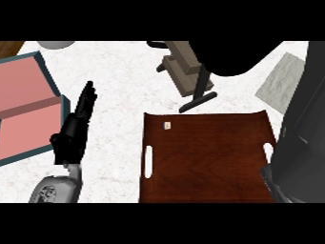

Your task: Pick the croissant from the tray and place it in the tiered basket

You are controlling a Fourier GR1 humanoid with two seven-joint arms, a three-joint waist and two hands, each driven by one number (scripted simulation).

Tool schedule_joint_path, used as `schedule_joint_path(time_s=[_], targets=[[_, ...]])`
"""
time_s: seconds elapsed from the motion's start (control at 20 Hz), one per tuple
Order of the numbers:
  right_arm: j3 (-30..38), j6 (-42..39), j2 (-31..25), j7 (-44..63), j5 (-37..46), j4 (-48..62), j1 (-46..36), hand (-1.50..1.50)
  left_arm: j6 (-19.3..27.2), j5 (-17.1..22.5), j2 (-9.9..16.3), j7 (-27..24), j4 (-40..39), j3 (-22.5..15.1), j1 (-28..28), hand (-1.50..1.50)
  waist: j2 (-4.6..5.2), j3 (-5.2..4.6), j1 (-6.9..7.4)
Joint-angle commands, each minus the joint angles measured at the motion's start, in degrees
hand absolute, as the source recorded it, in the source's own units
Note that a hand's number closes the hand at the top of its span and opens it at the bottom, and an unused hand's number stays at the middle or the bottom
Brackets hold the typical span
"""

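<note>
Head view: left hand point(77, 125) at 9 o'clock of tray point(207, 186), fingers straight, holding nothing, pointing to 12. Right hand's fingers: can't tell, dark mass at 3. Croissant not visible. Tiered basket point(187, 66) at 12 of tray.

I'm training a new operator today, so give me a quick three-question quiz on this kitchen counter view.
1. True or false: the left hand rests on the wooden tray.
2. What sits to the left of the left hand? A) a pink box with a teal rim; B) a stack of plates; C) a kettle.
3. Fill in: the left hand's fingers are ____ (straight or curled).

Key: 1 false, it is over the white counter, left of the tray. 2 A. 3 straight.
</note>
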State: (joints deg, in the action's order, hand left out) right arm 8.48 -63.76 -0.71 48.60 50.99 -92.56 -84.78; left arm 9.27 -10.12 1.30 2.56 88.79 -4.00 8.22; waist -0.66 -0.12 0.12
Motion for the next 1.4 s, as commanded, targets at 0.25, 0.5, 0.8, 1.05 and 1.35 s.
schedule_joint_path(time_s=[0.25, 0.5, 0.8, 1.05, 1.35], targets=[[10.0, 7.2, 0.7, 8.9, -2.4, 14.2, -11.6, 1.5, 0.2, -0.4, -0.5, 0.4, -0.2, -0.3, 0.9, 0.0, 0.46, 0.05, 0.35], [7.7, 16.3, -3.3, 3.3, 1.7, 25.1, -13.9, 1.5, -1.1, 1.2, 1.0, 0.9, 0.0, 0.8, 1.1, 0.0, 0.92, 0.02, 1.13], [3.4, 20.7, -7.3, -3.2, 4.8, 33.1, -14.1, 1.5, 2.4, -1.3, -1.2, -0.5, -1.5, -1.7, 1.4, 0.0, 1.0, 0.03, 1.01], [-0.3, 25.9, -12.5, -12.9, 7.7, 38.4, -9.7, 1.5, 0.8, -0.4, 0.6, 1.7, 1.9, -1.4, 0.9, 0.0, 1.06, 0.06, 1.38], [6.1, 33.5, -12.0, -10.3, 6.3, 46.9, -9.1, 1.5, 1.8, -0.4, -0.8, 2.1, -0.4, -1.0, 4.3, 0.0, 1.28, 0.07, 1.14]])
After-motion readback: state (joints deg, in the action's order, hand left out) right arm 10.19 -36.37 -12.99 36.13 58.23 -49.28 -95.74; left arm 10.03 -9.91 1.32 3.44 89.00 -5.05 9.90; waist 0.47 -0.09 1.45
